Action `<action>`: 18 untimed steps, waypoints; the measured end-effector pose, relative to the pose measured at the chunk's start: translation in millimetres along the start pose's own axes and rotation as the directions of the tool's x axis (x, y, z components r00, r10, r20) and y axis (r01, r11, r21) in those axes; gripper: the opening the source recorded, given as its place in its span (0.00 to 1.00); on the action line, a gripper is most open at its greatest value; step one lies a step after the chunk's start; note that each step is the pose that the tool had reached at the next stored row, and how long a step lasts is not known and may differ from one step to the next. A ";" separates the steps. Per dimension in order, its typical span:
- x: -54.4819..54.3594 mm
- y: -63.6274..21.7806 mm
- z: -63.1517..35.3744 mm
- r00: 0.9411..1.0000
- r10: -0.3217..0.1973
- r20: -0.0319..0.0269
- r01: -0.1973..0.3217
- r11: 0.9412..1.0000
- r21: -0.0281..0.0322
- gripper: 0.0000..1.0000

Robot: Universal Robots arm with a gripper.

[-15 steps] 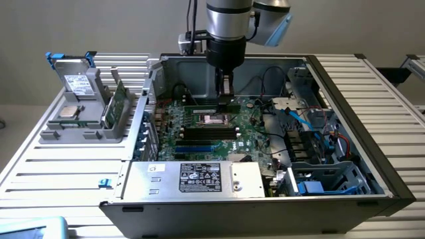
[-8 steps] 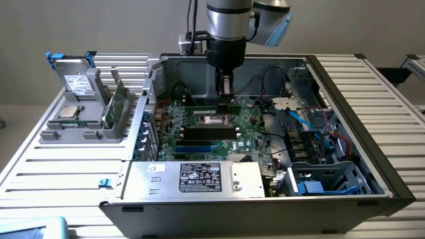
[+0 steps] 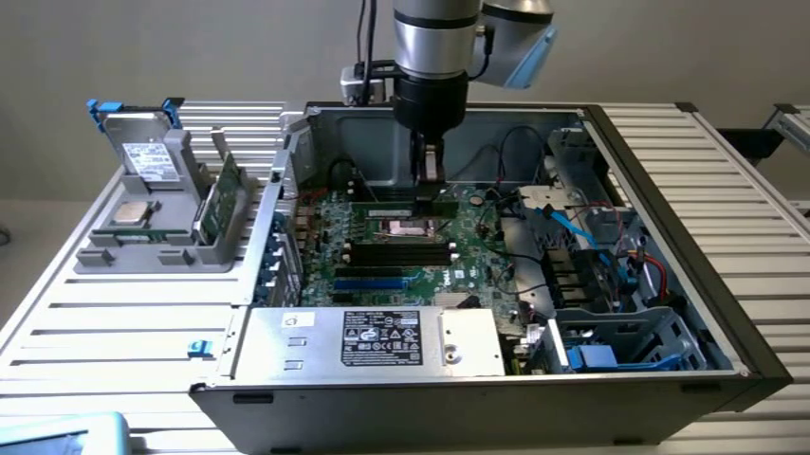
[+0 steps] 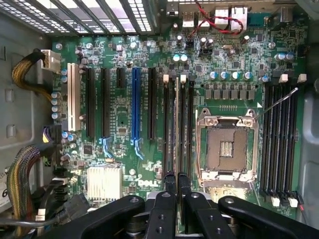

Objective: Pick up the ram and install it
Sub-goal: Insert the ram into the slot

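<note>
- The ram (image 4: 177, 124) is a thin, flat green board seen edge-on as one pale strip. It runs in line with the black memory slots (image 4: 188, 124) beside the processor socket (image 4: 227, 149). I cannot tell whether it is seated.
- The end effector (image 4: 176, 177) (image 3: 432, 190) is matt black metal, and its two fingers (image 4: 169, 185) are clamped near the ram's middle.
- The motherboard (image 4: 124, 124) is glossy green and crowded with small parts. It carries one square steel-framed socket, one blue slot (image 4: 134, 109), one white slot (image 4: 71, 99) and one finned silver heatsink (image 4: 103, 181).
- The sheet-metal case (image 3: 658, 190) is grey and open on top. It walls in the motherboard, with a labelled silver power supply (image 3: 367, 341) along the near side and loose red and blue cables (image 3: 570, 227) on the exterior view's right.
- On the slatted white surface (image 3: 114, 313), at the exterior view's left, one grey plastic holder (image 3: 108, 258) carries one boxy drive (image 3: 152, 159), one square silver chip (image 3: 133, 210) and one upright green board (image 3: 226, 199).
</note>
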State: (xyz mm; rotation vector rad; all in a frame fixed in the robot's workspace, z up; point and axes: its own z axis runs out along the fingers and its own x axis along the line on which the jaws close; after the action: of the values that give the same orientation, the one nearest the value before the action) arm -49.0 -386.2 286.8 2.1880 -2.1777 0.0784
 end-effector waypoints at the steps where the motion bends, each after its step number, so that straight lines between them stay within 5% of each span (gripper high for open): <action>1: -0.1 0.0 1.5 1.000 0.000 0.000 0.000 1.000 0.000 0.13; 18: -1.9 2.1 26.3 1.000 -0.010 0.000 0.010 1.000 0.001 0.13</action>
State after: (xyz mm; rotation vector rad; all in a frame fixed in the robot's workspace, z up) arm -51.2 -386.2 260.5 2.1987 -2.1670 0.0788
